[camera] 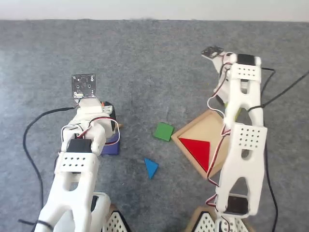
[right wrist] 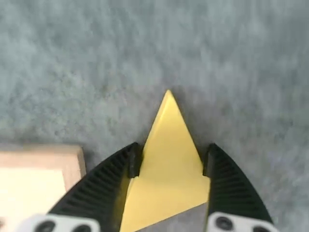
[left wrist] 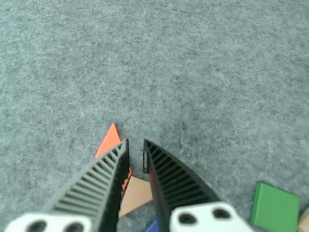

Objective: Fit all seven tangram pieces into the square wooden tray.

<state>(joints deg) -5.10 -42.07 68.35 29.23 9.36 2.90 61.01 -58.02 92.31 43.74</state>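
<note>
Grey felt (camera: 145,63) covers the whole table, with a pale strip of wall along the far edge. On the right side the square wooden tray (camera: 200,128) lies turned so that one corner points toward the middle of the table. A red triangle (camera: 197,147) lies flat inside it, and part of the tray is hidden under the right arm (camera: 244,140). Just beside the tray's near-left edge, out on the felt, is a green square (camera: 163,131). A small blue triangle (camera: 151,167) lies near it, closer to the arms' bases and apart from both. The left arm (camera: 77,164) stretches over a violet-blue piece (camera: 111,146), which shows partly from under it. In the left wrist view the left gripper (left wrist: 135,142) has its jaws drawn almost together with only a thin slit between them, and nothing sits between the tips. An orange triangle (left wrist: 112,142) lies on the felt beside one finger, partly hidden by it, and a pale wooden piece (left wrist: 137,195) shows below the slit. The green square (left wrist: 274,209) is off to one side. In the right wrist view the right gripper (right wrist: 173,146) pinches a yellow triangle (right wrist: 166,169), a jaw against each slanted edge and the apex pointing away from the wrist. A corner of the tray (right wrist: 43,157) sits just beside that triangle.
</note>
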